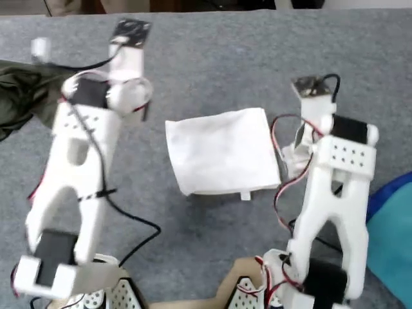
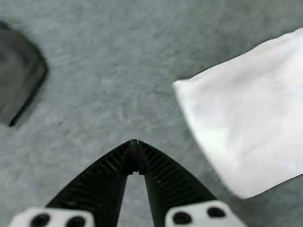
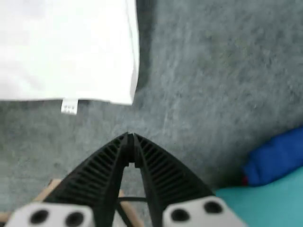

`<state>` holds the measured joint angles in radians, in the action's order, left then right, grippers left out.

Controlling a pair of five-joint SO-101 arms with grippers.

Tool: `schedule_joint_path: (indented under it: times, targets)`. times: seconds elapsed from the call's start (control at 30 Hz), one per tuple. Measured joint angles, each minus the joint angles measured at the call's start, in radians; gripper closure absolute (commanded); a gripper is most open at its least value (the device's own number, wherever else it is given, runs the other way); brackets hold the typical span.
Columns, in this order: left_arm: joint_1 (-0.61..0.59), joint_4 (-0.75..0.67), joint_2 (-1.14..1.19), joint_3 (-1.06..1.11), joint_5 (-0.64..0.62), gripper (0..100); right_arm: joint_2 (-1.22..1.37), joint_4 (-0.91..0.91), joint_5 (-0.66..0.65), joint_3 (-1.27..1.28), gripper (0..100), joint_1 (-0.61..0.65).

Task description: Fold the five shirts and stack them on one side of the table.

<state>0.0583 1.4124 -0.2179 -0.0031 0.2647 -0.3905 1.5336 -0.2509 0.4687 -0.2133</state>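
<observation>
- White shirt (image 1: 222, 151) lies folded on the desk (image 1: 212, 58).
- Left fingers (image 2: 106, 177): together, empty, near the shirt's corner.
- Right fingers (image 3: 102, 172): together, empty, beside its tagged edge.

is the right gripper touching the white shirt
Apart. The right wrist view shows bare table between the right gripper and the white shirt.
</observation>
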Motion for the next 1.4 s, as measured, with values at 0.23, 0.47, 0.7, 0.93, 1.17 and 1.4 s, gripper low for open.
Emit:
schedule_joint_path:
  times: [0.23,0.47,0.7,0.93,1.17,1.4]
  targets:
    - [-0.169,0.0,-0.196,0.269,0.098,98,-0.051,0.009,0.098,0.227,85.0,0.0]
    - [-0.163,0.091,-0.247,0.304,0.104,98,-0.026,-0.115,0.578,0.23,75.1,0.129]
    - [-0.153,0.141,-0.247,0.301,0.104,98,0.061,-0.388,1.06,0.249,74.9,0.334]
    - [-0.153,0.181,-0.25,0.301,0.098,98,0.149,-0.52,1.269,0.249,74.9,0.376]
    - [-0.153,0.181,-0.25,0.301,0.097,98,0.187,-0.468,1.267,0.249,74.9,0.273]
    - [-0.153,0.181,-0.25,0.301,0.097,98,0.196,-0.463,1.263,0.249,74.9,0.295]
